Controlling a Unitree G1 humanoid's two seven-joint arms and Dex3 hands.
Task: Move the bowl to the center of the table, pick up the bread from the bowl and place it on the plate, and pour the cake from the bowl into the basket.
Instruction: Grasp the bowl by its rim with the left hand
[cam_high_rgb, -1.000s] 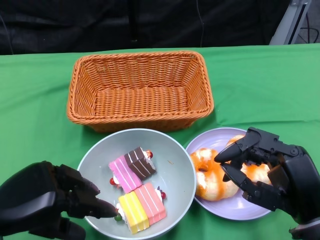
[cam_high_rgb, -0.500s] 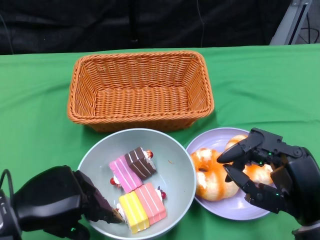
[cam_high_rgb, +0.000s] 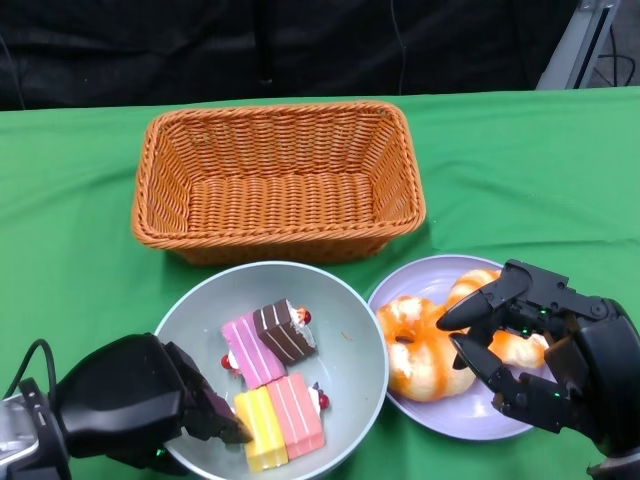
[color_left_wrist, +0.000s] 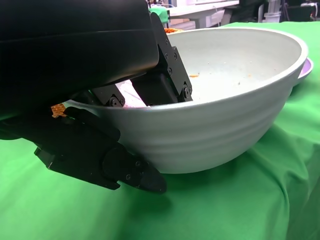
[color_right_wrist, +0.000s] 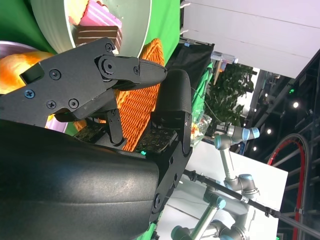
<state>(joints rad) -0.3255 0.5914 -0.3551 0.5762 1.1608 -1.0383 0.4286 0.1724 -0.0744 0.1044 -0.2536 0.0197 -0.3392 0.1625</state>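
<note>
Left hand (cam_high_rgb: 140, 405), near left corner: its open fingers straddle the near-left rim of the bowl (cam_high_rgb: 345, 335). The left wrist view shows fingers (color_left_wrist: 165, 80) inside the wall and others (color_left_wrist: 100, 155) under the outer wall, the rim between them.

Bowl: pale grey-green, near centre of the green table (cam_high_rgb: 520, 170), just near the basket and touching or almost touching the plate on its right (the wrist view shows the two rims meeting or overlapping slightly; which, cannot be told). It holds the cake: a pink slice (cam_high_rgb: 248, 348) and a chocolate slice (cam_high_rgb: 283, 330) side by side at mid-bowl, and a yellow-and-pink slice (cam_high_rgb: 280, 420) nearer, just beside the left fingertips.

Basket (cam_high_rgb: 160, 190): orange wicker, rectangular, upright, at the far side of the bowl, nothing seen inside.

Plate (cam_high_rgb: 425, 278): lilac, right of the bowl. The bread (cam_high_rgb: 420, 345), glazed orange-and-white rings, lies on it; its right part is hidden behind the right hand.

Right hand (cam_high_rgb: 535, 350), near right: over the right half of the plate, fingers closed and curved, holding nothing (a wrist view shows the fingertips close together). Contact with the bread cannot be told.
</note>
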